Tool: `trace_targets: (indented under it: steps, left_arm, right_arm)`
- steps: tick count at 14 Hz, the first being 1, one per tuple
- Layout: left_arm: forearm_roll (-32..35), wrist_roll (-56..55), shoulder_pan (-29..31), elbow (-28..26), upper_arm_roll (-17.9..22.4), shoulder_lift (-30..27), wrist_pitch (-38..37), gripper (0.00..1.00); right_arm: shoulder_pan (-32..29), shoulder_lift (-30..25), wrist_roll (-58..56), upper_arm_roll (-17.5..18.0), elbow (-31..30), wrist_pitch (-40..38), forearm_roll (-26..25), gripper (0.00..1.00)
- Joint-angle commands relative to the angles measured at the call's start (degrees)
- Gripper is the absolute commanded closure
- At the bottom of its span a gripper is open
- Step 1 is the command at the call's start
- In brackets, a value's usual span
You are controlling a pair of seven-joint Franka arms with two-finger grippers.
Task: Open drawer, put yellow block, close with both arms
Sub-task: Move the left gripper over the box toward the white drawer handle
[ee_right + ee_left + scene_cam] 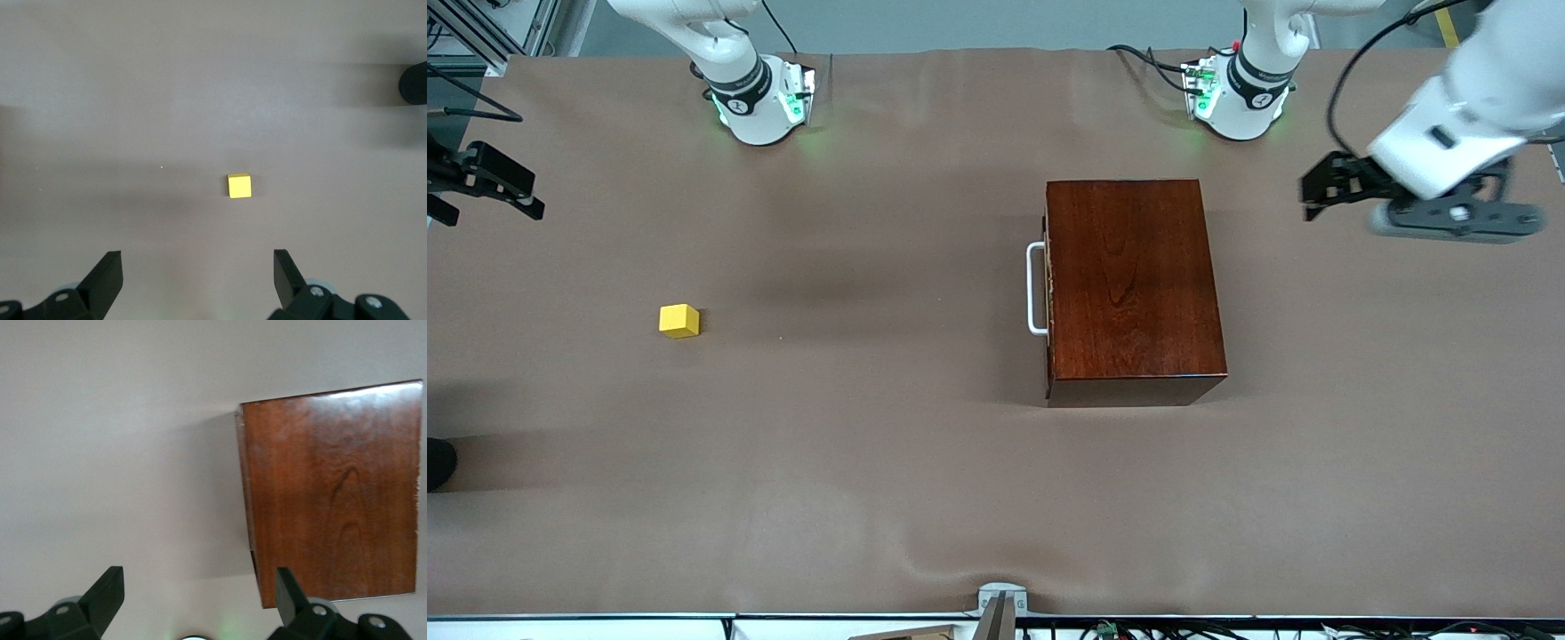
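While the drawer [1047, 286] sits shut in its wooden box [1132, 283], yellow block [679, 321] alone toward the right arm's end of the worktop [889, 462], left gripper [1316, 188] and right gripper [489, 182] hovering at the ends, both jaws spread, holding nothing

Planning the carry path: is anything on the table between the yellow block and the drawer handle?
Nothing: the front view shows only bare brown table between the yellow block and the drawer handle.
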Motion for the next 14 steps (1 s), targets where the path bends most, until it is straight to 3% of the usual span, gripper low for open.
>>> trace_targets:
  steps: [1, 3, 8, 14]
  left_arm:
    - [0.11, -3.51, -5.34, 6.21, 0.11, 5.6, -0.6, 0.0]
    - [0.11, -7.28, -9.47, 9.91, 0.11, 10.17, -0.25, 0.0]
    - [0.37, -18.27, -21.08, 10.71, 0.99, 18.26, 7.2, 0.0]
    - [0.55, -30.13, -27.86, 16.41, 1.08, 29.77, 15.74, 0.0]
  right_arm:
    - [-0.59, -0.71, 0.4, 0.53, 0.12, -0.64, -0.35, 0.0]
    - [-0.59, -0.71, 0.4, 0.44, 0.12, -0.64, -0.35, 0.0]
    - [-0.59, -0.71, 0.4, 0.44, 0.12, -0.64, -0.35, 0.0]
    - [-0.59, -0.71, 0.4, 0.44, 0.12, -0.64, -0.35, 0.0]
